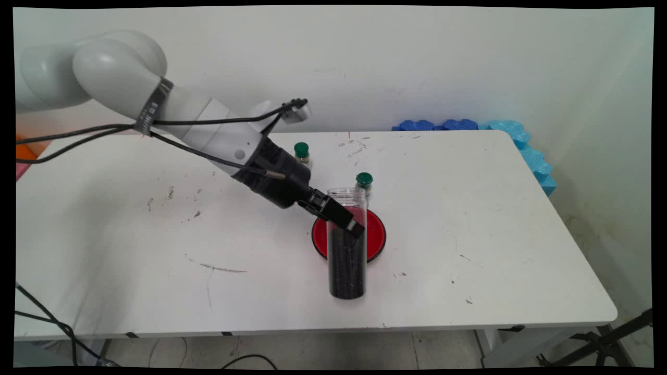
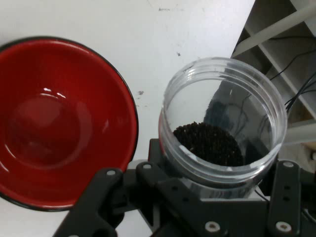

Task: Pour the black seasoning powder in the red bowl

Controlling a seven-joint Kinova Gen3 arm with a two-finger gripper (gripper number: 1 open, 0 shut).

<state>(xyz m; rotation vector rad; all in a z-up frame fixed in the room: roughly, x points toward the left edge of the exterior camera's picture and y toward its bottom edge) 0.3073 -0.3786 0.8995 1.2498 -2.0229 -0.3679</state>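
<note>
A clear plastic jar (image 1: pixel 346 260), open at the top and more than half full of dark grains, is held up above the white table (image 1: pixel 469 234), just in front of a red bowl (image 1: pixel 376 234). My gripper (image 1: pixel 344 221) reaches in from the left and is shut on the jar's upper part. In the hand view the jar (image 2: pixel 224 133) sits between the fingers of my gripper (image 2: pixel 197 185), with the grains visible inside. The empty red bowl (image 2: pixel 54 123) lies to its left.
Two small bottles with green caps stand behind the bowl, one (image 1: pixel 364 182) close to it, the other (image 1: pixel 301 152) further back left. Blue foam pieces (image 1: pixel 521 140) line the table's far right corner. The table's near edge lies close beyond the jar in the hand view.
</note>
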